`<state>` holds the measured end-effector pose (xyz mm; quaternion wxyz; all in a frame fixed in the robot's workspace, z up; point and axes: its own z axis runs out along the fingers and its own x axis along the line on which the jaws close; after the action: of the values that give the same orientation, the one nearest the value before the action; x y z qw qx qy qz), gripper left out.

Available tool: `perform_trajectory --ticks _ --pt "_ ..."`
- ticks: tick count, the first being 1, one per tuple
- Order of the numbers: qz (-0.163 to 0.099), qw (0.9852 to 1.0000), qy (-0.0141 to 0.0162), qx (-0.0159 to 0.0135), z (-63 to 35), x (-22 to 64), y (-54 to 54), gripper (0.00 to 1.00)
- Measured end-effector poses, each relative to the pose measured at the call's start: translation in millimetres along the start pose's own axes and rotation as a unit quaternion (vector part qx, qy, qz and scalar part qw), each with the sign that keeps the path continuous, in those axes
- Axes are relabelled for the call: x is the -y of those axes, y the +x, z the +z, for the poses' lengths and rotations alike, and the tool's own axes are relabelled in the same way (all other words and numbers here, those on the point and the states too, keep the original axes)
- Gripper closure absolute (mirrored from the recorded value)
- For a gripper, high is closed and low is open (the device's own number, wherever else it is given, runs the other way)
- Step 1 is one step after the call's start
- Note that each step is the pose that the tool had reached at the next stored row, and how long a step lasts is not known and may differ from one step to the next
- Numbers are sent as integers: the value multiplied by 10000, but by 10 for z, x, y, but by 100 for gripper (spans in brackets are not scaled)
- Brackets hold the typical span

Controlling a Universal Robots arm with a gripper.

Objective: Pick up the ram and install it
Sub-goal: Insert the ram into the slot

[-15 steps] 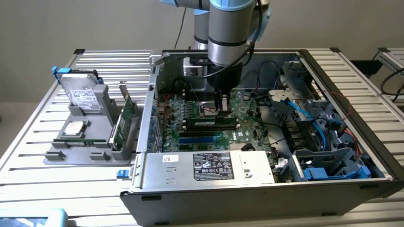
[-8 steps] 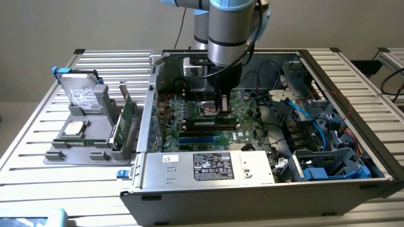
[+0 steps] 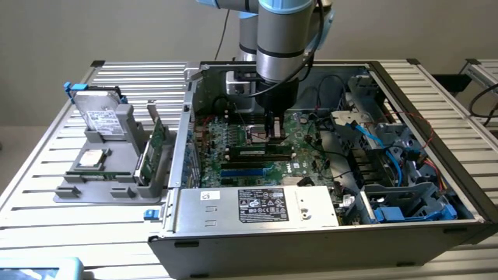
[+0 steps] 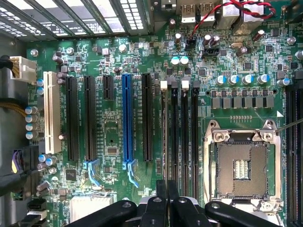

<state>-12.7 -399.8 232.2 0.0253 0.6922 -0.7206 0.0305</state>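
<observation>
The ram (image 3: 260, 153), a narrow strip with dark chips, stands on edge along the motherboard's memory slots inside the open computer case (image 3: 311, 239). My gripper (image 3: 272, 139) comes straight down onto its top edge, and the fingers are closed together there. In the wrist view the black fingers (image 4: 162, 198) of the gripper (image 4: 167, 187) sit pressed side by side. They are directly over the first of the black memory slots (image 4: 184, 137), next to the bare CPU socket (image 4: 241, 165). From this view the ram itself is edge-on under the fingers and hard to make out.
A grey holder (image 3: 101, 175) at the exterior view's left carries a hard drive (image 3: 101, 114) and a green expansion card (image 3: 155, 140). A metal box with labels (image 3: 257, 205) spans the case front. Blue and black cables (image 3: 374, 146) and drive bays crowd the exterior view's right.
</observation>
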Motion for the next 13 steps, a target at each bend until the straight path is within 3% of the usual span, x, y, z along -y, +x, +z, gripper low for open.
perform_trajectory --ticks 13 --pt "0 10000 0 -1 1 0 -7 88"
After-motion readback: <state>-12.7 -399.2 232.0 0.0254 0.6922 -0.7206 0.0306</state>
